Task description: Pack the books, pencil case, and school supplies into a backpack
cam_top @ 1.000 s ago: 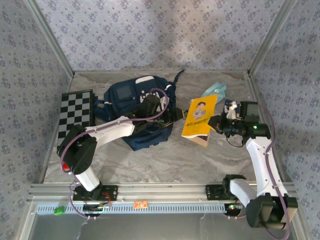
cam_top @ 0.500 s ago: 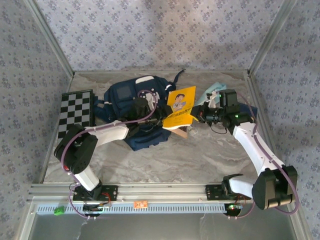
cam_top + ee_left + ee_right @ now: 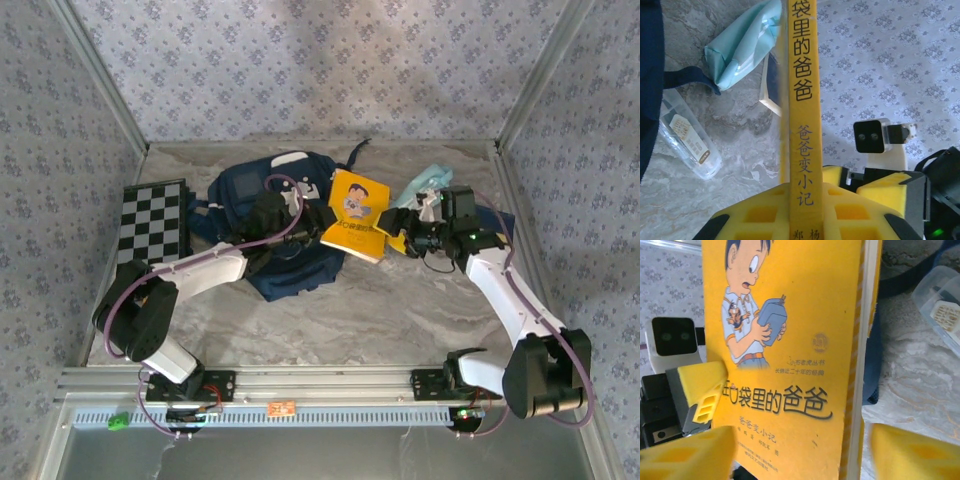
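Left gripper: I read my left gripper (image 3: 807, 212) as pinched on the yellow book (image 3: 801, 100); its yellow pads (image 3: 760, 220) sit tight against both sides of the spine
Right gripper: my right gripper (image 3: 797, 455) is spread wide, one pad low at the left of its feed and the other low at the right; the book's lower edge stands between them, and I see a gap at the right pad
Yellow book: from above, the yellow book (image 3: 355, 212) is tilted, cover with the cartoon boy facing up, between the two grippers; its left corner overlaps the right side of the backpack (image 3: 255, 190)
Hand positions from above: left gripper (image 3: 308, 218) at the book's left edge over the bag, right gripper (image 3: 395, 222) at the book's right edge
Pencil case: the mint pencil case (image 3: 428, 182) lies on the table (image 3: 330, 320) behind the right gripper, near the back wall, apart from the bag
School supplies: the clear oblong school supplies (image 3: 687, 140) lie flat on the marbled top, just beside the dark blue fabric and below the pencil case in my left wrist feed
Backpack: lying on the table, left of centre, a white patch at its far end
Checkered board: the checkered board (image 3: 152, 228) is flat at the left wall, beside the bag
Other books: I cannot make them out
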Action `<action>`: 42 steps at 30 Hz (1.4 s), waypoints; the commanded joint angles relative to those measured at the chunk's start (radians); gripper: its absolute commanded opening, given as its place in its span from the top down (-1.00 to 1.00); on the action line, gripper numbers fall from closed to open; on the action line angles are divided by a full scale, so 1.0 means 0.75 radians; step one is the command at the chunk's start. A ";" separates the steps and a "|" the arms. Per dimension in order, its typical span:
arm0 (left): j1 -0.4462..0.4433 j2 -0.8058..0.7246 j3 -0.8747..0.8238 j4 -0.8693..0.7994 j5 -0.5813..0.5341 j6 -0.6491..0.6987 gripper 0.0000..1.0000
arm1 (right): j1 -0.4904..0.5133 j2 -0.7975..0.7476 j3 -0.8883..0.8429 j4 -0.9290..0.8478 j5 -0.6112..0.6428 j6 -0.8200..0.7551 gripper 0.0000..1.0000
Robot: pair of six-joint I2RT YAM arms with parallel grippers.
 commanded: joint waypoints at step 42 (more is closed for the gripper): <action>-0.011 -0.234 0.165 -0.867 -0.302 0.822 0.24 | -0.046 -0.103 0.068 -0.061 -0.032 -0.056 1.00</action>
